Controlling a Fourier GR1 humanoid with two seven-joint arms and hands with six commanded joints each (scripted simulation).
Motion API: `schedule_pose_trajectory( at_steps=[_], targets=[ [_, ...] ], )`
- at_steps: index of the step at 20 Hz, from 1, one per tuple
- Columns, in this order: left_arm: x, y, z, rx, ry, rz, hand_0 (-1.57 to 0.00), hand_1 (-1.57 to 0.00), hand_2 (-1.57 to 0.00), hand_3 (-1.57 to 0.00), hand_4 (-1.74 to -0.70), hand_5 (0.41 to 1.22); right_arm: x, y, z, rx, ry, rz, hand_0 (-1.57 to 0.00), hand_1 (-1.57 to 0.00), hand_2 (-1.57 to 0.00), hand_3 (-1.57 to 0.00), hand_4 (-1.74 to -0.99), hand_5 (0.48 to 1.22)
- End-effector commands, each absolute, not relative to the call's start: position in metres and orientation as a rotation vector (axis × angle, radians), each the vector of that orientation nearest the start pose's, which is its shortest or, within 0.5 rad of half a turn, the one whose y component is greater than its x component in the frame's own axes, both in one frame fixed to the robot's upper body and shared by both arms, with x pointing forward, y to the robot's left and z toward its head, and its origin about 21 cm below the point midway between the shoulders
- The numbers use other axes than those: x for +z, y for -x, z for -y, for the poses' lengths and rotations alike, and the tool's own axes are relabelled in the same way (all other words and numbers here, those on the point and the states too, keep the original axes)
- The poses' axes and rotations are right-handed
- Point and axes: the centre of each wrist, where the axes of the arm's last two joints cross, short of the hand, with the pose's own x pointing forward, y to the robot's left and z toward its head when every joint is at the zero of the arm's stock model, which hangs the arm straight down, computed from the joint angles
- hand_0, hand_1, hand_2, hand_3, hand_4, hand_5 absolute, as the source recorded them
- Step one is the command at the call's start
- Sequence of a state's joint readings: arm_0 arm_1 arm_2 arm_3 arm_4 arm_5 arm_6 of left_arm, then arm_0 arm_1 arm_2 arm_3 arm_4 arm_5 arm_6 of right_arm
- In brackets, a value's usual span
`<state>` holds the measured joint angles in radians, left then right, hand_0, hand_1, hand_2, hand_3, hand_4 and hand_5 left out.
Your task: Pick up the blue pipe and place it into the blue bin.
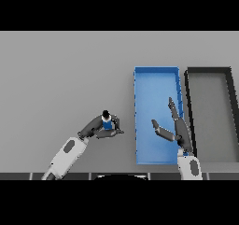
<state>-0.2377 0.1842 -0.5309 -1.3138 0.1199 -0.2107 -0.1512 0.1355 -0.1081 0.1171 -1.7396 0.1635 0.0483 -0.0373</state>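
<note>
The blue pipe (107, 123) is small, with a dark ring end facing up, and sits on the grey table left of the blue bin (156, 81). My left hand (100, 128) is curled round the pipe, thumb and fingers on either side of it. My right hand (176, 126) is over the blue bin near its right side, fingers straight and thumb spread, holding nothing.
A dark grey bin (210, 71) stands right of the blue bin, side by side with it. The grey table (60, 79) stretches wide to the left and back.
</note>
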Motion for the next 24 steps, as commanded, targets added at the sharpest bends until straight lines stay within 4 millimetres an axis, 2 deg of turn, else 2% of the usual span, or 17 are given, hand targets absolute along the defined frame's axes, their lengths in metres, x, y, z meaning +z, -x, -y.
schedule_pose_trajectory(
  at_steps=[1,3,5,8,13,17,22,24],
  targets=[
    [-0.023,-0.267,-0.138,-0.733,0.524,1.481,-1.02,-1.11,-1.14,-1.10,-1.57,1.034,0.016,-0.215,0.232,0.301,0.104,1.634,0.00,0.00,0.00,0.00,-1.196,0.604],
    [-0.028,-0.262,-0.136,-0.736,0.537,1.527,-1.22,-1.28,-1.30,-1.22,-1.63,1.101,0.014,-0.215,0.235,0.307,0.112,1.628,0.00,0.00,0.00,0.00,-1.195,0.603],
    [-0.031,-0.260,-0.134,-0.719,0.534,1.566,-1.35,-1.38,-1.40,-1.32,-1.67,1.144,0.012,-0.216,0.233,0.306,0.102,1.630,0.00,0.00,0.00,0.00,-1.190,0.600],
    [-0.016,-0.260,-0.129,-0.689,0.531,1.610,-1.46,-1.48,-1.48,-1.41,-1.70,1.182,0.013,-0.219,0.234,0.321,0.113,1.628,0.00,0.00,0.00,0.00,-1.189,0.603],
    [0.017,-0.259,-0.111,-0.676,0.607,1.697,-1.53,-1.54,-1.54,-1.46,-1.73,1.208,0.013,-0.220,0.235,0.321,0.126,1.631,0.00,0.00,0.00,0.00,-1.172,0.603],
    [0.039,-0.256,-0.106,-0.718,0.610,1.688,-1.56,-1.56,-1.56,-1.49,-1.74,1.216,0.014,-0.215,0.239,0.325,0.133,1.649,0.00,0.00,0.00,0.00,-1.144,0.601],
    [0.044,-0.255,-0.099,-0.759,0.596,1.665,-1.57,-1.57,-1.57,-1.50,-1.74,1.219,0.012,-0.213,0.235,0.317,0.147,1.663,0.00,0.00,0.00,0.00,-1.127,0.605],
    [0.043,-0.256,-0.102,-0.768,0.577,1.659,-1.57,-1.57,-1.57,-1.50,-1.74,1.219,0.010,-0.208,0.236,0.300,0.158,1.652,0.00,0.00,0.00,0.00,-1.161,0.605]
  ],
)
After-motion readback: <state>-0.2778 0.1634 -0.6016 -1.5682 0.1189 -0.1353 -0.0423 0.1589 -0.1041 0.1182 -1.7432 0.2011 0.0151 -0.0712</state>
